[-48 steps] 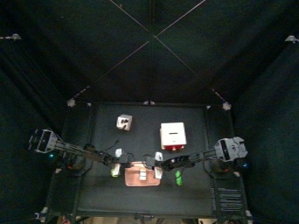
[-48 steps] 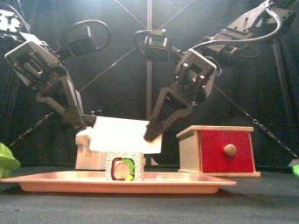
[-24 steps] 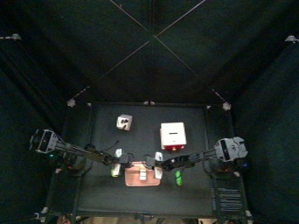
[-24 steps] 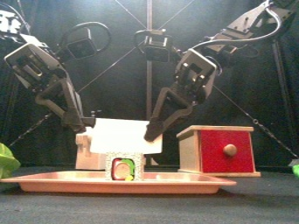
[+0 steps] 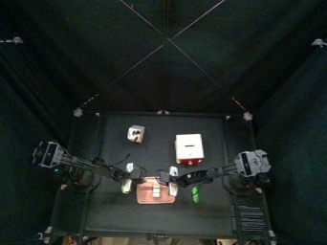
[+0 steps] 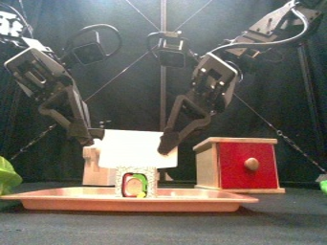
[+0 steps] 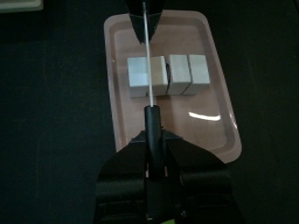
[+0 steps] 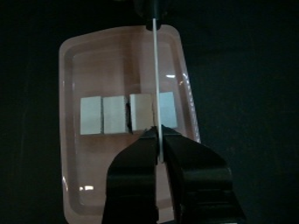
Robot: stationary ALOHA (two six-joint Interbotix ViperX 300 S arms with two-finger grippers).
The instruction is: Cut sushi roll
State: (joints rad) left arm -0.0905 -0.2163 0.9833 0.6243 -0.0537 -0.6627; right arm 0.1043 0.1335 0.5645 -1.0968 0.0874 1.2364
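Likely soft and crumbly, the sushi roll point(image 7: 169, 74) lies mid-tray point(image 7: 222, 122), segmented, under a single blade held by the left and right grippers together, so steady it gently at its ends.

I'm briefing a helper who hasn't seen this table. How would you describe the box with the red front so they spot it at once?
Start at the shallow pink tray at the table's front edge, holding the sliced sushi roll. In the front view, just behind the tray's right end stands a wooden cube box. Unlike the plain white block nearby, it has a red front with a round knob.

Overhead, table-level front, two wrist views, tray point(image 7: 222, 131) shared
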